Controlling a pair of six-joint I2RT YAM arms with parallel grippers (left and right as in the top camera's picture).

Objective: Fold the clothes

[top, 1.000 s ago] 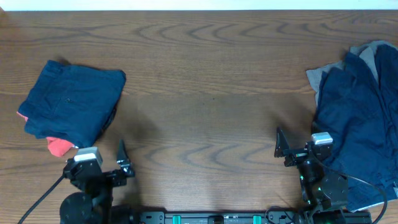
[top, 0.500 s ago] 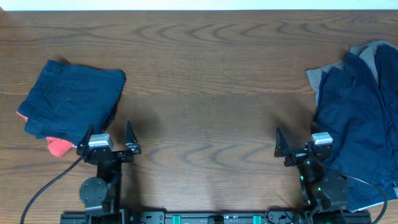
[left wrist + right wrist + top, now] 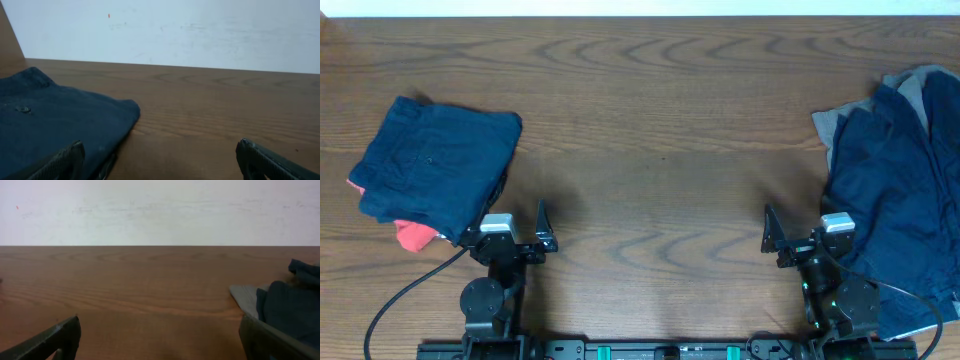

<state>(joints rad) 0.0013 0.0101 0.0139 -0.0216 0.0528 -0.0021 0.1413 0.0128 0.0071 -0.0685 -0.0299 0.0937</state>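
Left gripper [image 3: 507,235] has shifted right along the lower edge, released and empty like right gripper [image 3: 810,240]; folded stack [image 3: 435,165] lies at frame left, and unfolded heap [image 3: 895,190] at the right edge is left to fold.

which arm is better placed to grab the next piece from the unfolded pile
Right. The right gripper is open beside the unfolded pile of navy and grey clothes. The left gripper, also open, is across the table by the folded stack.
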